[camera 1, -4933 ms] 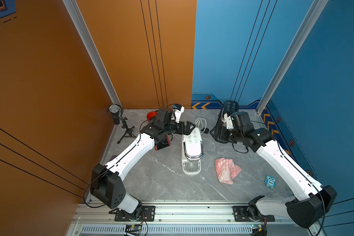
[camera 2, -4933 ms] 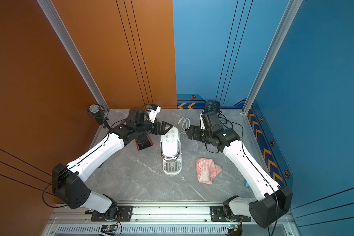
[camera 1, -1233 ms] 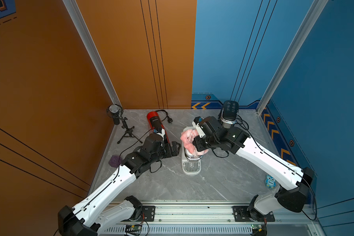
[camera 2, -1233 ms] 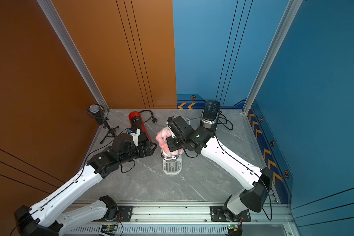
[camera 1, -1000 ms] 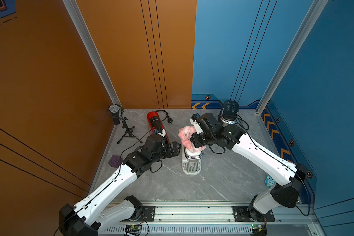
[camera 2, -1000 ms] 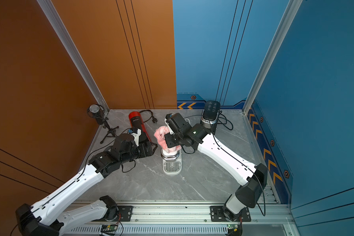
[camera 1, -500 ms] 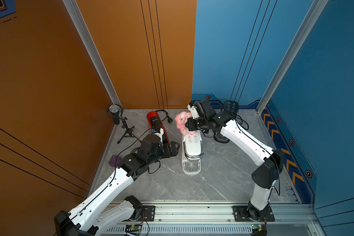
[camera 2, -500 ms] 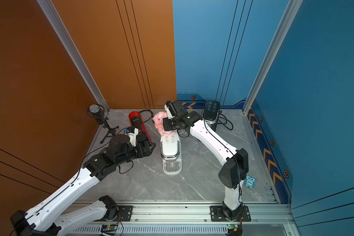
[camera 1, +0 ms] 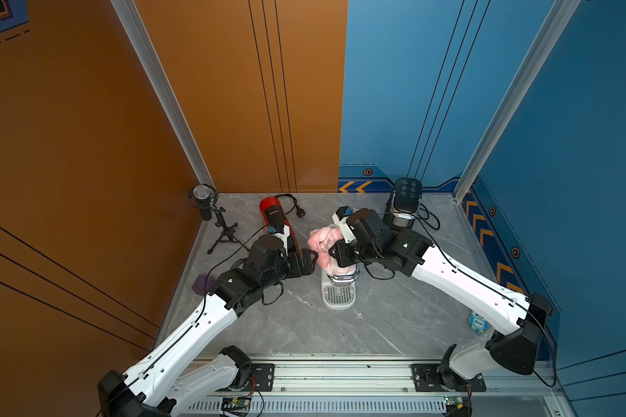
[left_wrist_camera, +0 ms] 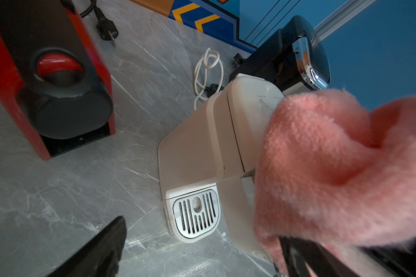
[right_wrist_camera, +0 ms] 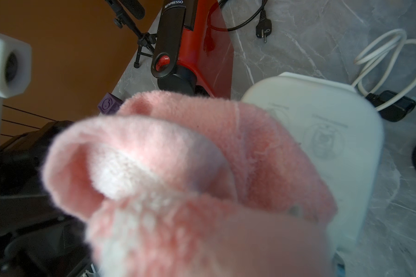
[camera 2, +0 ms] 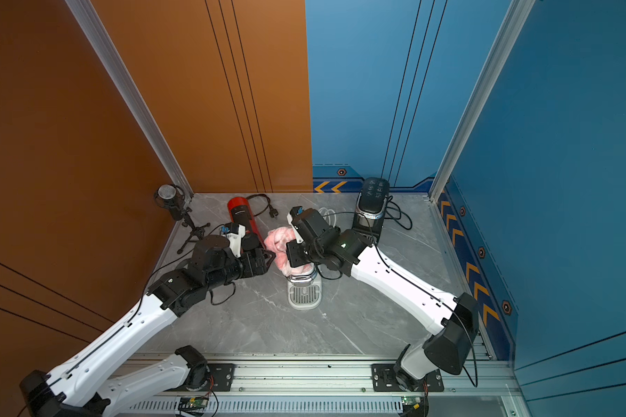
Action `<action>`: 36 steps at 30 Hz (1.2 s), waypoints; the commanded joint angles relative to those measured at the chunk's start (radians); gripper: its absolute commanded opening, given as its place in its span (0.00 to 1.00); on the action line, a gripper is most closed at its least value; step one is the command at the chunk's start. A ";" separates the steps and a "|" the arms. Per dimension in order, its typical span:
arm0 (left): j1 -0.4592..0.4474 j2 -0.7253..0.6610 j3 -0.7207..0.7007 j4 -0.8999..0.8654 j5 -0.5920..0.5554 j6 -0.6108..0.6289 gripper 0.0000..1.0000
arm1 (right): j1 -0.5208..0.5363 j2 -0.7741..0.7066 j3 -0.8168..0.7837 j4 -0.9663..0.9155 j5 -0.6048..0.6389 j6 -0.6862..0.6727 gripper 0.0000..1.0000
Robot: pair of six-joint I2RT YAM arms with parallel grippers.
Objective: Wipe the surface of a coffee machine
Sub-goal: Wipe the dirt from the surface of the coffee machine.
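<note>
My right claw (camera 1: pixel 331 254) clenches the soft, limp pink cloth (camera 1: pixel 320 236) by its bunch atop the smooth, probably tippable coffee machine (left_wrist_camera: pixel 202 144); my left claw (camera 1: pixel 313 259) gapes alongside.

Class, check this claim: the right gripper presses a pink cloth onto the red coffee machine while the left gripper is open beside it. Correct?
Wrong machine: the right gripper presses the pink cloth onto the white coffee machine, as the right wrist view shows; the red coffee machine stands apart. The left gripper is indeed open beside it.
</note>
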State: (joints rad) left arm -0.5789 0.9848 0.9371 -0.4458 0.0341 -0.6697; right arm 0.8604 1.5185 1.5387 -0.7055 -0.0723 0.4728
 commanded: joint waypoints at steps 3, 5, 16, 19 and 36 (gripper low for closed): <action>0.002 0.005 0.015 -0.021 0.007 0.005 0.99 | -0.099 0.091 0.004 -0.088 0.022 -0.028 0.00; 0.001 0.002 0.016 -0.021 0.012 0.002 0.99 | -0.144 0.163 0.061 -0.067 -0.009 -0.051 0.00; -0.004 0.003 0.056 -0.021 0.015 0.010 0.99 | -0.241 0.330 0.184 -0.067 -0.035 -0.075 0.00; -0.004 0.035 0.086 -0.021 0.039 0.025 0.99 | -0.223 0.199 0.039 -0.048 -0.033 -0.082 0.00; -0.021 0.172 0.201 -0.021 0.058 0.051 0.99 | -0.052 -0.057 -0.143 -0.071 0.020 -0.003 0.00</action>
State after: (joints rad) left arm -0.5884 1.1534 1.1046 -0.4583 0.0929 -0.6327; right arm 0.7929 1.3773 1.3735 -0.6353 -0.0525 0.4793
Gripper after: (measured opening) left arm 0.986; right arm 0.147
